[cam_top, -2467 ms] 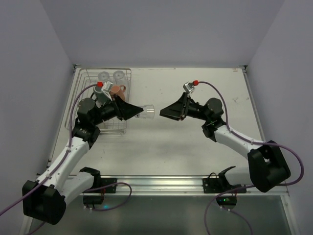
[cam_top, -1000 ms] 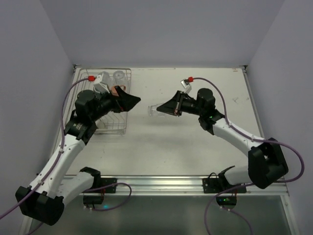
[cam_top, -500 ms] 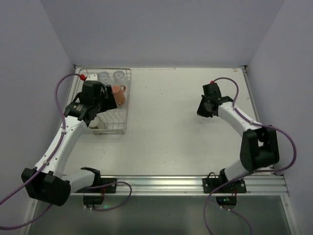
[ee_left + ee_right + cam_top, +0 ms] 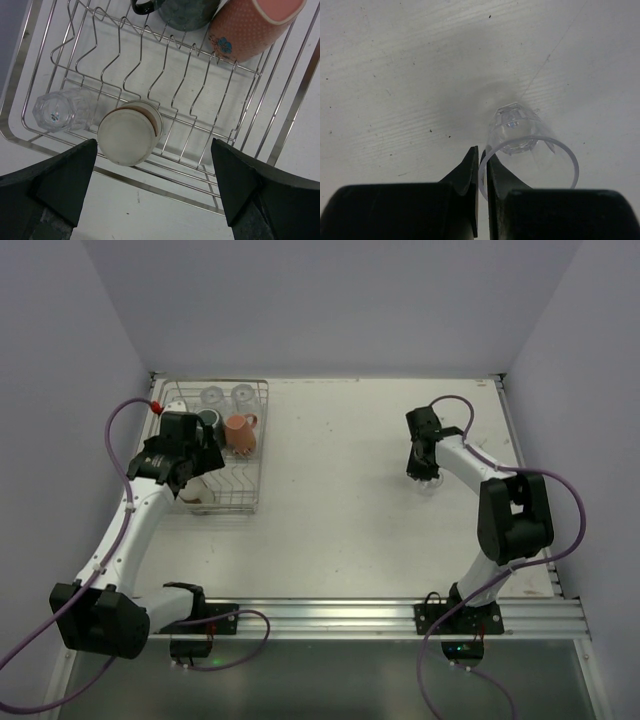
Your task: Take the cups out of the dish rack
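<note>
Faceted clear glass [image 4: 519, 131] on table [image 4: 395, 50]; wire rack [image 4: 292, 115] w/ speckled pink mug [image 4: 250, 30].

The left arm [image 4: 130, 530] reaches forward along its own side and tips downward at the end, with the left gripper [image 4: 154, 150] spread wide. The right arm [image 4: 470, 465] folds back inward. The right gripper [image 4: 480, 165] points down, its fingers pinched on the rim of a glass [image 4: 520, 125].

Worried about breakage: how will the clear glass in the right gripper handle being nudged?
The clear glass looks thin-walled, so it is probably light and fragile. The right gripper pinches only its rim wall, a hold that may slip on the smooth surface. Its base looks narrower than its rim, so it could tip.
</note>
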`<state>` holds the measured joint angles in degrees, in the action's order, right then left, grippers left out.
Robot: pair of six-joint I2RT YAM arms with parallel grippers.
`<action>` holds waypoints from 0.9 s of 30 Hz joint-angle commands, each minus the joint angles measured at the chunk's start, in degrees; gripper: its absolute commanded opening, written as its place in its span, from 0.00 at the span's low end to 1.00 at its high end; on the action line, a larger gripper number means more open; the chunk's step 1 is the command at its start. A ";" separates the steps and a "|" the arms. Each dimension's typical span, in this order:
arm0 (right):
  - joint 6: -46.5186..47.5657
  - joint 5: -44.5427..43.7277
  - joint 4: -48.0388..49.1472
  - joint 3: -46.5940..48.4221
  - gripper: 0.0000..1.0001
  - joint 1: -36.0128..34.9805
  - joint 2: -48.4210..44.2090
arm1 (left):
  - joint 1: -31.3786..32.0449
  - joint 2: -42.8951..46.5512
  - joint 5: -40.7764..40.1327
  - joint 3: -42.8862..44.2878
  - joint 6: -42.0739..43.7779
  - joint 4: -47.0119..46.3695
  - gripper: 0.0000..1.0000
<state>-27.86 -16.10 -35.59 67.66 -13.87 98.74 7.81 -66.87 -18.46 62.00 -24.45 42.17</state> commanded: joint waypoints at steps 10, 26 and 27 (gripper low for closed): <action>2.72 -3.15 -1.76 0.02 0.43 -0.02 -3.29 | -0.87 -0.63 -3.34 -0.21 -0.78 3.09 1.00; 1.23 -2.19 -5.63 -1.21 0.86 -11.88 -21.38 | -3.41 -2.82 -4.31 -0.83 0.28 7.57 1.00; 1.31 -1.49 -5.45 -1.47 0.86 -12.93 -22.35 | -3.77 -2.91 -3.26 -1.00 0.71 7.57 1.00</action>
<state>-25.96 -17.39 -39.33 65.23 -24.64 79.90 5.54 -69.25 -20.86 60.99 -24.43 48.01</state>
